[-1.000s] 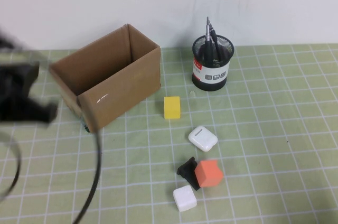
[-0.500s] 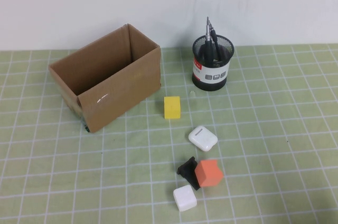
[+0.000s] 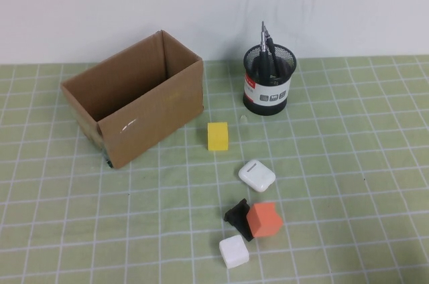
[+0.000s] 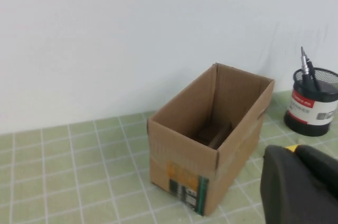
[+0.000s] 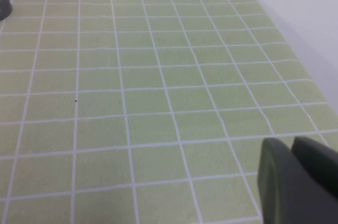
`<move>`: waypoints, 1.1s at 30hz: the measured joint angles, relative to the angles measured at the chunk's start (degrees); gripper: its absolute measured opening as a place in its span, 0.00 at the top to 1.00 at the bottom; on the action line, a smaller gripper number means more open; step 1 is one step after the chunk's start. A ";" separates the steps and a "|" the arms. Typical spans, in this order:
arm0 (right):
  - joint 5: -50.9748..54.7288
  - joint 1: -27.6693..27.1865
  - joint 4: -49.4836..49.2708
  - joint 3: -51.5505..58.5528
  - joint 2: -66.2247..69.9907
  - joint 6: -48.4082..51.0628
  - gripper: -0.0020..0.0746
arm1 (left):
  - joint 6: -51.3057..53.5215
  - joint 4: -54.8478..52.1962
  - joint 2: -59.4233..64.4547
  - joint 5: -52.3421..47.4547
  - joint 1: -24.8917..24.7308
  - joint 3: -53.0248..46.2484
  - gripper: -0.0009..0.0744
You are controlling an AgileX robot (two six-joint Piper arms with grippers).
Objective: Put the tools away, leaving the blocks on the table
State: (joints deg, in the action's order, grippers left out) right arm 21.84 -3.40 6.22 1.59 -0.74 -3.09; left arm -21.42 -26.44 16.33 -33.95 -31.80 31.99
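Observation:
Two black-handled tools with metal tips (image 3: 267, 46) stand in a black mesh cup (image 3: 269, 82) at the back of the table; they also show in the left wrist view (image 4: 307, 70). The red-handled scissors are not in sight. The yellow block (image 3: 218, 136), orange-red block (image 3: 264, 220), white block (image 3: 234, 251) and small black piece (image 3: 237, 216) lie on the green grid mat (image 3: 348, 183). Neither arm shows in the high view. My left gripper (image 4: 296, 149) is shut and empty, held high, away from the cardboard box. My right gripper (image 5: 292, 142) is shut and empty over bare mat.
An open cardboard box (image 3: 134, 96) stands at the back left; a dark shape lies on its floor (image 4: 214, 131). A white rounded case (image 3: 257, 175) lies between the yellow block and the orange-red block. A white wall runs behind the table.
The left arm and its cable, at the high view's left edge one second ago, have drawn back out of that view. Nothing on the table has moved.

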 joint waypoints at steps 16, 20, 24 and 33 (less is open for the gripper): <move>0.00 0.00 0.00 0.00 0.00 0.00 0.98 | 27.01 23.47 -6.39 22.57 20.93 -17.58 0.99; 0.00 0.00 0.00 0.00 0.00 0.00 0.98 | 27.35 26.88 -11.85 24.14 22.33 -25.29 0.99; 0.00 0.00 0.00 0.00 0.00 0.00 0.98 | 26.36 28.05 -16.44 23.00 23.02 -32.53 0.99; 0.00 0.00 0.00 0.00 0.00 0.00 0.98 | 25.10 28.33 -16.85 13.91 23.02 -33.49 0.99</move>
State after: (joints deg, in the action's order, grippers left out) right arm 21.84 -3.40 6.22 1.59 -0.74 -3.09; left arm 3.68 1.89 -0.52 -20.04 -8.78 -1.50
